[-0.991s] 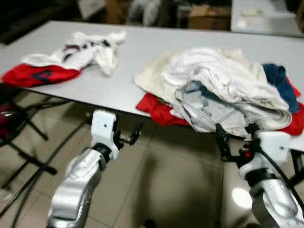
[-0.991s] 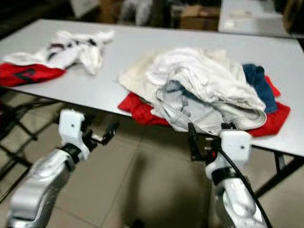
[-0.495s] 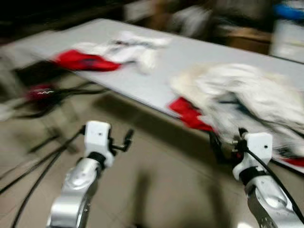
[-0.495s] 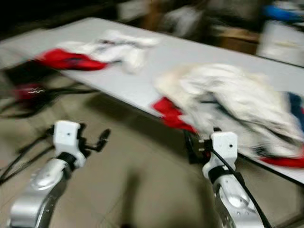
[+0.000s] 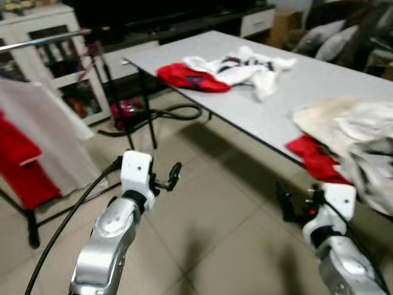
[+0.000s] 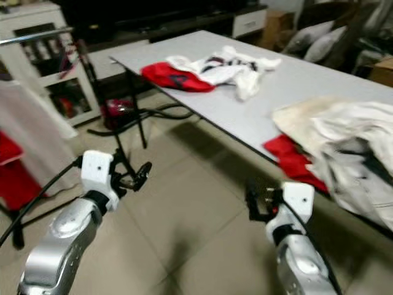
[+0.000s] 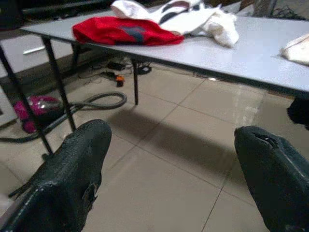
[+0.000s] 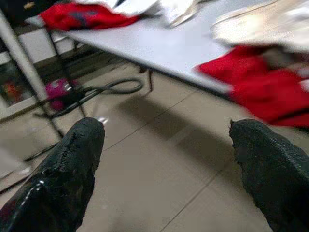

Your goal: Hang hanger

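Both hands are spread and hold nothing: the left hand (image 5: 174,175) at 9 o'clock, the right hand (image 5: 286,206) at 4 o'clock, over the floor beside the table (image 5: 307,80). No hanger can be made out; garments (image 5: 27,141) hang from a rail (image 5: 43,40) at 10 o'clock.

a grey worktop (image 5: 319,83) carries a red garment (image 5: 184,78) beside white clothes (image 5: 245,64); a pink vacuum (image 5: 124,110) sits on the floor.
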